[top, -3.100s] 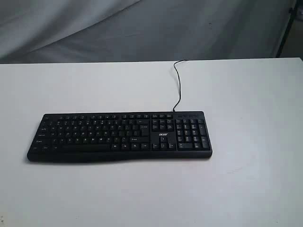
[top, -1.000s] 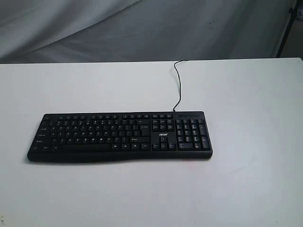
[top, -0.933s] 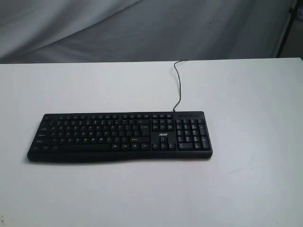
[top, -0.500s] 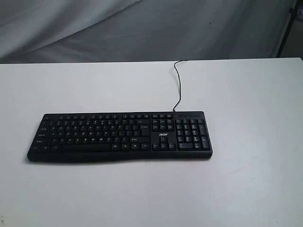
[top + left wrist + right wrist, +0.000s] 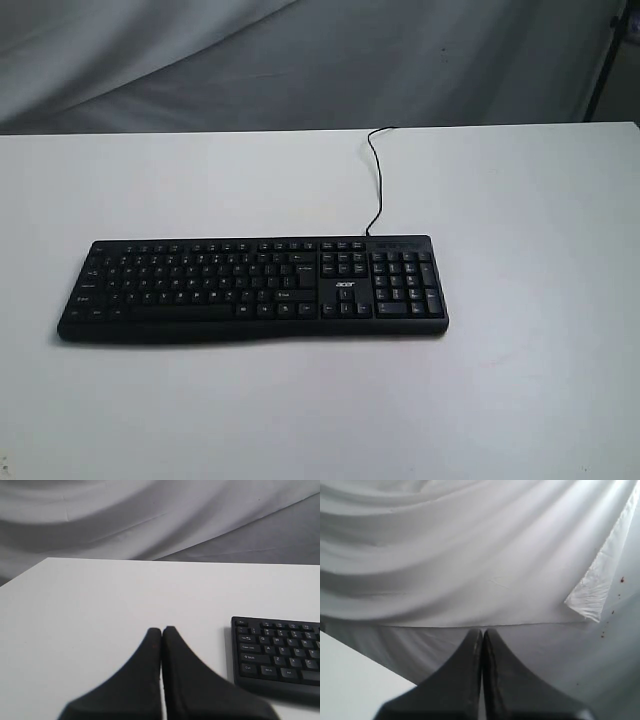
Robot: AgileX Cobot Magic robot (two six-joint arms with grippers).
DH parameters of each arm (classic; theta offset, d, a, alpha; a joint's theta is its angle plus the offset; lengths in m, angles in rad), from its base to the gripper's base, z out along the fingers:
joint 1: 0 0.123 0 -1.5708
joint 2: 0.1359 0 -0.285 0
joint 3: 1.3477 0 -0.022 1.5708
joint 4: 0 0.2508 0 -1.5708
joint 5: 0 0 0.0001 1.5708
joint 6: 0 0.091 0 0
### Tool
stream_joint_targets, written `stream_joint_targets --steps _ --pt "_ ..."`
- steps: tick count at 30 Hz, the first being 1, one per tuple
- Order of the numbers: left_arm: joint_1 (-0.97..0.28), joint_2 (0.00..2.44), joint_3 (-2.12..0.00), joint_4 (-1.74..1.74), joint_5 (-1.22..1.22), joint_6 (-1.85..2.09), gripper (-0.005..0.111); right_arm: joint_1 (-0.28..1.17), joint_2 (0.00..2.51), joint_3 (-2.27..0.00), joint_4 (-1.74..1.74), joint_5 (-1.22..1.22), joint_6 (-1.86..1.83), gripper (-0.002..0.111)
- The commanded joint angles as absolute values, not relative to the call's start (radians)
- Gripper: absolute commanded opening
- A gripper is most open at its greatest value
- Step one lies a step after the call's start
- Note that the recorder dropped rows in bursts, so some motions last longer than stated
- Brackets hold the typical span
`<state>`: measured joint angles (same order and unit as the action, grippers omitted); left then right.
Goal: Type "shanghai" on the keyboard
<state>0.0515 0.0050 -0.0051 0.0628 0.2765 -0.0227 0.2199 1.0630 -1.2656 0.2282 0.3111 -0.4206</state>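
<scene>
Your left pincer [image 5: 161,630] has its two fingers pressed together, holding nothing, over the white worktop [image 5: 90,610]. One end of the keyboard [image 5: 277,652] lies near it, not touching. Your right pincer [image 5: 482,631] is closed and empty too, facing grey cloth [image 5: 470,555]. Seen from outside, the keyboard lies flat mid-worktop, its cable [image 5: 376,185] running to the far edge.

- The left gripper [image 5: 161,630] has smooth, matt black fingers, plastic by the look.
- The right gripper [image 5: 482,631] has the same dull black finish.
- The keyboard [image 5: 277,652], just beside the left gripper, is matt black plastic.
- The table [image 5: 90,610] under the left gripper is white, smooth and matt.
- The backdrop [image 5: 470,555] beyond the right gripper is pale cloth, softly folded, without gloss.
</scene>
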Motion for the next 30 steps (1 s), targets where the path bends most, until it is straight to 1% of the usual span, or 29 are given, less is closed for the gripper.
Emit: stream_joint_targets --steps 1,14,22,30 --pt "0.054 0.000 0.000 0.062 0.266 -0.024 0.001 0.220 1.150 -1.374 0.177 0.364 -0.480 0.000" --pt "0.054 0.000 0.000 0.062 0.266 -0.024 0.001 0.220 1.429 -1.685 0.222 0.639 -0.696 0.000" --pt "0.054 0.000 0.000 0.062 0.266 -0.024 0.001 0.220 1.570 -1.802 0.417 0.839 -0.969 0.000" --pt "0.054 0.000 0.000 0.062 0.266 -0.024 0.001 0.220 1.719 -1.882 0.525 1.036 -1.072 0.000"
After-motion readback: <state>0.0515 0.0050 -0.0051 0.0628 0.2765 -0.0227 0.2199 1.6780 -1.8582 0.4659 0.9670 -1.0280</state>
